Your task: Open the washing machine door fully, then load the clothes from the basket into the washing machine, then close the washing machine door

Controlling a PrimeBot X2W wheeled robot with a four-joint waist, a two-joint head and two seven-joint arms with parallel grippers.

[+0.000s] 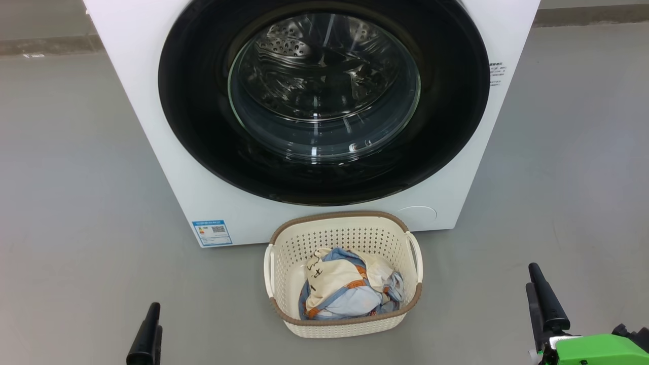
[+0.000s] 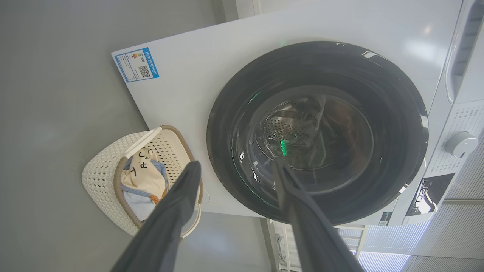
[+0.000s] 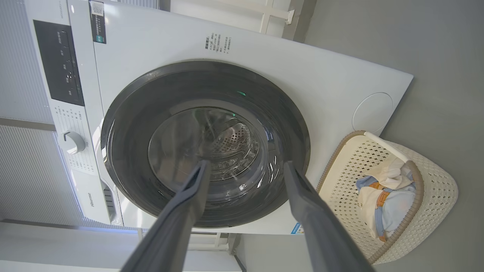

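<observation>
The white washing machine (image 1: 152, 126) stands ahead, and its round black door (image 1: 446, 101) with the glass bowl window is shut flat against the front. The cream basket (image 1: 334, 238) sits on the floor right before it, holding the clothes (image 1: 339, 291), a cream cloth over light blue fabric. My left gripper (image 1: 153, 310) hangs low at the left of the basket and my right gripper (image 1: 531, 276) low at its right, both well short of the machine. In the wrist views the left gripper (image 2: 236, 163) and right gripper (image 3: 246, 163) stand open and empty, pointing at the door (image 2: 397, 113) (image 3: 124, 124).
Grey floor (image 1: 76, 177) spreads on both sides of the machine. A blue label (image 1: 212, 232) marks its lower left corner. The control panel with a round knob (image 2: 460, 144) (image 3: 73, 141) lies above the door. A pale wall runs behind.
</observation>
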